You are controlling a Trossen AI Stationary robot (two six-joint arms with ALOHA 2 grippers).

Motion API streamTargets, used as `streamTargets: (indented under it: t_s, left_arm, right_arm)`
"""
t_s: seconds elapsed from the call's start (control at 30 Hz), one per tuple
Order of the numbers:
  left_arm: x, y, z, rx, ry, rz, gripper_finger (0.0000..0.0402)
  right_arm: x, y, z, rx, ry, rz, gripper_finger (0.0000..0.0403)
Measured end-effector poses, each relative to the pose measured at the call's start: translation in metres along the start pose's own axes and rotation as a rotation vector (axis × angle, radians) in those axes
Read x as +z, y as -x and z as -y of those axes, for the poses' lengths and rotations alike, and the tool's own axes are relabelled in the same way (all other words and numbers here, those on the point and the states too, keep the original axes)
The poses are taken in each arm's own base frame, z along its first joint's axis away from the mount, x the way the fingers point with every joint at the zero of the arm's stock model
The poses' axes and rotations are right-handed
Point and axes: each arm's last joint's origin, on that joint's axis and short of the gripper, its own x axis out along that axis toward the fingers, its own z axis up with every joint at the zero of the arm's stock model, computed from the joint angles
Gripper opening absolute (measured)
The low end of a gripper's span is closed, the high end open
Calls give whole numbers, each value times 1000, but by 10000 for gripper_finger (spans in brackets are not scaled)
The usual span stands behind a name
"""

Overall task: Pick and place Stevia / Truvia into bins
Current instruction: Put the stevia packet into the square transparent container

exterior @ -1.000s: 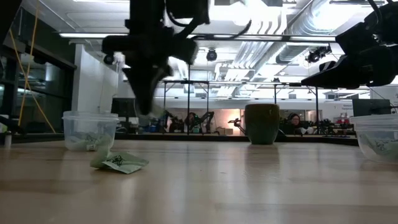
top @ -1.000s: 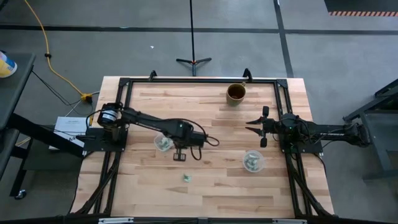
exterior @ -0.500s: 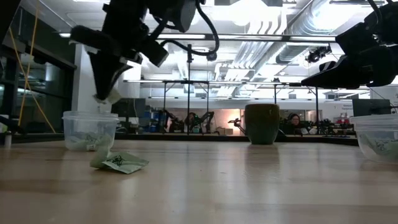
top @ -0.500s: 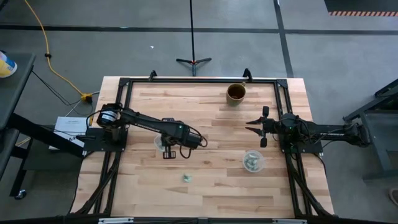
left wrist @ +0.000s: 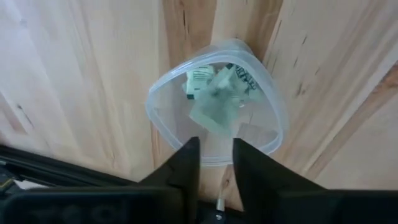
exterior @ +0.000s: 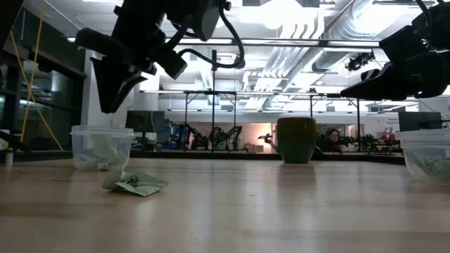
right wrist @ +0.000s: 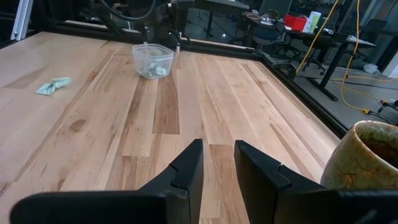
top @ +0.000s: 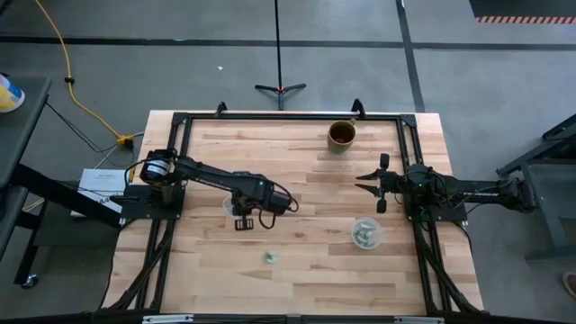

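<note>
My left gripper (left wrist: 216, 152) hangs open just above the left clear cup (left wrist: 214, 112), which stands on the table's left half (top: 236, 207). Several pale green sachets lie inside this cup, and one of them looks blurred in the left wrist view. One more sachet (top: 269, 257) lies flat on the wood nearer the near edge, in front of the cup in the low view (exterior: 135, 183). The right clear cup (top: 366, 233) holds sachets too. My right gripper (top: 363, 183) waits open above the table's right side, holding nothing.
A brown opaque cup (top: 341, 134) stands near the far edge, close to my right gripper and large in the right wrist view (right wrist: 367, 162). A black frame (top: 288, 115) borders the table. Bare wood stretches between the two clear cups.
My left gripper has moved toward the table's left, carrying a sachet at its fingertips to a spot over the left clear cup. It has let go, and the sachet has dropped into the cup.
</note>
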Motion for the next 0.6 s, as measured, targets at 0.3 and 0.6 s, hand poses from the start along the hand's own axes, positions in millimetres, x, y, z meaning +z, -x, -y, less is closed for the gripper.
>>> streamTargets:
  t_s: [0.3, 0.6]
  left_arm:
    - [12, 5, 10, -49, -79, 153, 195]
    - [31, 23, 53, -313, -245, 475, 200]
  right_arm:
    - [0, 0, 0, 0, 0, 0, 83]
    - [0, 0, 0, 0, 0, 0, 83]
